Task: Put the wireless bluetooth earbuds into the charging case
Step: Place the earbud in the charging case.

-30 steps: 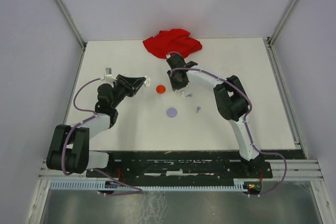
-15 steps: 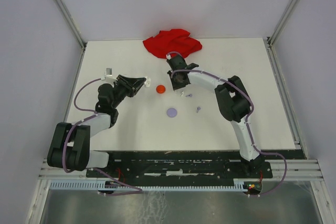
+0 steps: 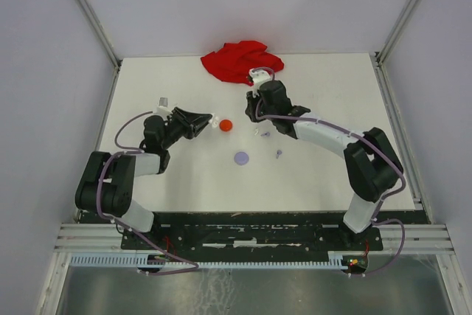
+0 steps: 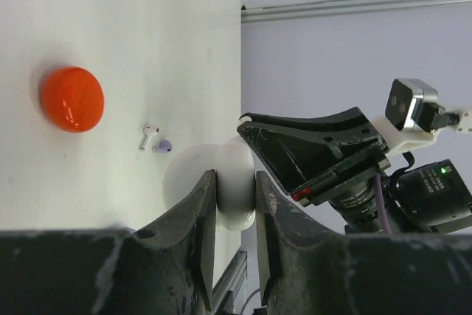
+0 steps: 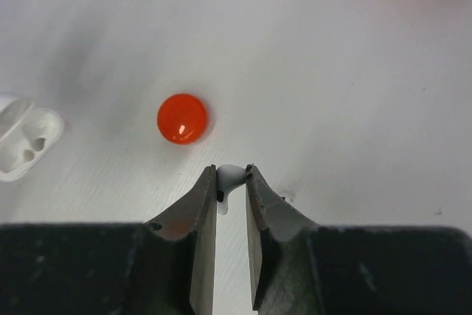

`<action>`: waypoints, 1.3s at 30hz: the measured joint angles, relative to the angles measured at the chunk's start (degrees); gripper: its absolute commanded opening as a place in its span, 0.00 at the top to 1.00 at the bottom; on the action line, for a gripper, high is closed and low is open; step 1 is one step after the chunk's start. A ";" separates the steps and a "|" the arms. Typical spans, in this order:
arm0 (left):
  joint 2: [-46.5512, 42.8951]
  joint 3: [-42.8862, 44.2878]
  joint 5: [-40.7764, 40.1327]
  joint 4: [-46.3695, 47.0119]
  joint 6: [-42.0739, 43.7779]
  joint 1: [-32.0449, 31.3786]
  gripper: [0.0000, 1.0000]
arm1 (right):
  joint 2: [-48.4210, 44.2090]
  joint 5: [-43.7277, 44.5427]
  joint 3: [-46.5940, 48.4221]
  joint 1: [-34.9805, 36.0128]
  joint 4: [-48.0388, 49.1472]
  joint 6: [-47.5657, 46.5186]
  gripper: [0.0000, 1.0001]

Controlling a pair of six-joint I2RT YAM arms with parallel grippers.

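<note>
white earbud [image 5: 229, 175] pinched in right hand [image 5: 231, 181], stem pointing back into hand; left hand [image 4: 234, 179] clamps charging case [image 4: 184, 182].

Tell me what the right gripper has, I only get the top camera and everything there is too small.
Observer: The right wrist view shows the right gripper pinching a white earbud at its fingertips.
Operator: And what is the left one gripping?
Observer: The left wrist view shows the left gripper shut on the white charging case.
</note>
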 measured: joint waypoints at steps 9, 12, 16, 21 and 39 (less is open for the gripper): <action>3.98 2.19 4.79 5.64 -3.93 -0.15 0.97 | -9.73 -7.63 -15.21 0.02 19.37 -1.11 0.87; 5.66 2.95 6.32 7.10 -5.01 -0.52 0.97 | -11.67 -9.73 -18.64 0.09 24.65 -1.33 0.87; 8.09 3.98 8.55 9.75 -7.26 -1.44 0.97 | -13.70 -12.00 -21.22 0.48 29.31 -1.99 0.87; 10.60 5.25 10.47 12.28 -9.16 -2.67 0.97 | -14.88 -13.75 -22.32 1.36 33.16 -3.98 0.87; 15.65 7.52 14.73 20.92 -16.59 -5.29 0.97 | -14.80 -15.41 -29.88 3.08 50.58 -11.23 0.92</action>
